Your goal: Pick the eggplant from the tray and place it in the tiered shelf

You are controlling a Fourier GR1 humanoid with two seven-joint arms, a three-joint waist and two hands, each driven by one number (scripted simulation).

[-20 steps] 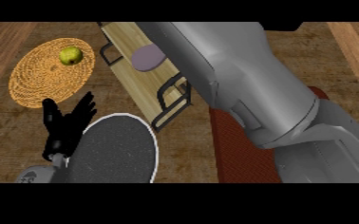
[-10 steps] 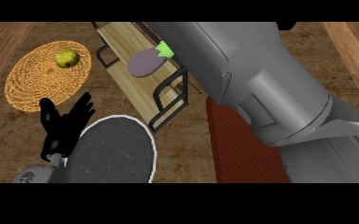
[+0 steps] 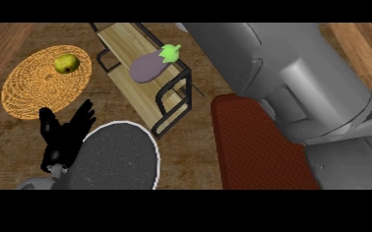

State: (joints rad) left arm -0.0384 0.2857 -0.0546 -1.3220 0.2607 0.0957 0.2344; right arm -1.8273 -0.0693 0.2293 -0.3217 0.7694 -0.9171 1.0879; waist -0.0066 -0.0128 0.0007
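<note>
From the left, my left hand [image 3: 64, 135] rests open, fingers up. The eggplant [image 3: 151, 66] lies on the tiered shelf [image 3: 169, 109]. My right hand's hidden, so I can't tell its state; I'd withdraw that arm [image 3: 291, 78] slowly, clear of the shelf.

The eggplant [image 3: 150, 67] is lying on the wooden top board of the tiered shelf [image 3: 123, 39], green stem end pointing up-right, with nothing touching it. The left hand [image 3: 64, 135] is down at the lower left with its fingers straight and spread, empty, right beside a dark grey round plate [image 3: 116, 159], and above it there's a woven round mat [image 3: 36, 86] with a yellow-green fruit [image 3: 66, 63] sitting on it. The right side is mostly filled by a big grey forearm [image 3: 291, 73], with the dark red tray [image 3: 254, 147] poking out under it just right of the shelf.
</note>
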